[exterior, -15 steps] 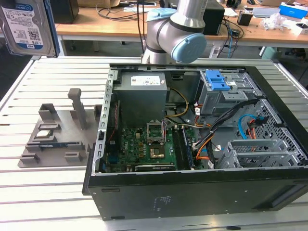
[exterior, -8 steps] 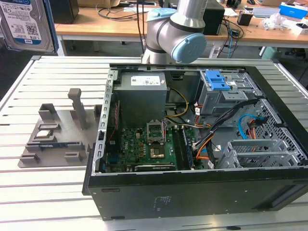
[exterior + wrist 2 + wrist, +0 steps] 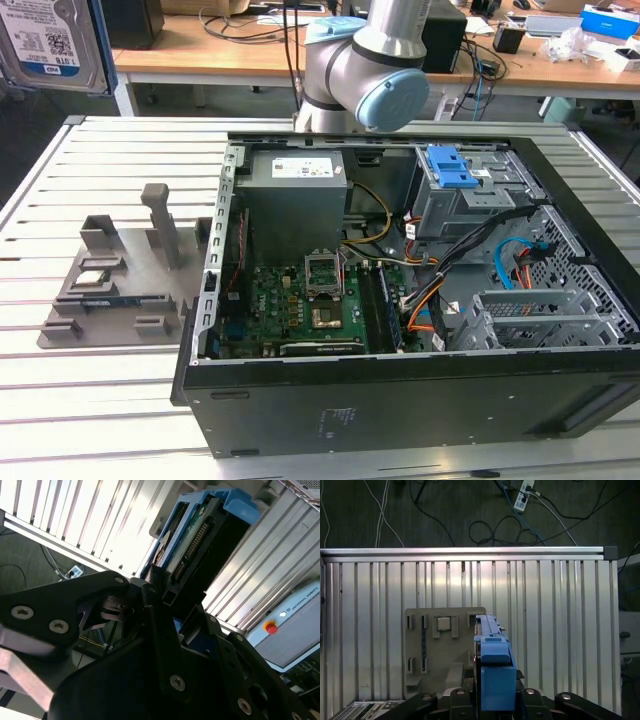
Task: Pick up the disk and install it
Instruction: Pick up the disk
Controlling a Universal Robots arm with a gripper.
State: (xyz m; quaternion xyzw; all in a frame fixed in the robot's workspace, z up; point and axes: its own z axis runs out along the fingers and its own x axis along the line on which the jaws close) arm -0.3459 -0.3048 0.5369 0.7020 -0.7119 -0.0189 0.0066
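Holding tight, the black gripper (image 3: 167, 597) has its fingers (image 3: 160, 635) pressed on both sides of the flat silver metal disk (image 3: 192, 535) with the bright blue plastic frame. The fingers are closed in just as far as the disk lets them.

In the first wrist view the disk (image 3: 493, 655) stands on its edge in the gripper (image 3: 492, 695). It is up in the air, over the silver metal table (image 3: 560, 630) with long grooves. Down below it on the table lies a flat grey plastic tray (image 3: 432, 660) with slots. A small square silver chip (image 3: 443, 624) sits in one of the slots.

In the exterior view the disk (image 3: 40, 45) shows its white-and-blue label in the upper corner on the exterior view's left. It is well apart from the big open black computer case (image 3: 400, 400) on the table. Inside the case there is a green board (image 3: 290, 300) and a blue plastic latch plate (image 3: 452, 170) with ribs. The grey tray (image 3: 110, 300) lies just beside the case, on the exterior view's left. The grey robot arm (image 3: 370, 70) with a light blue cap is behind the case.
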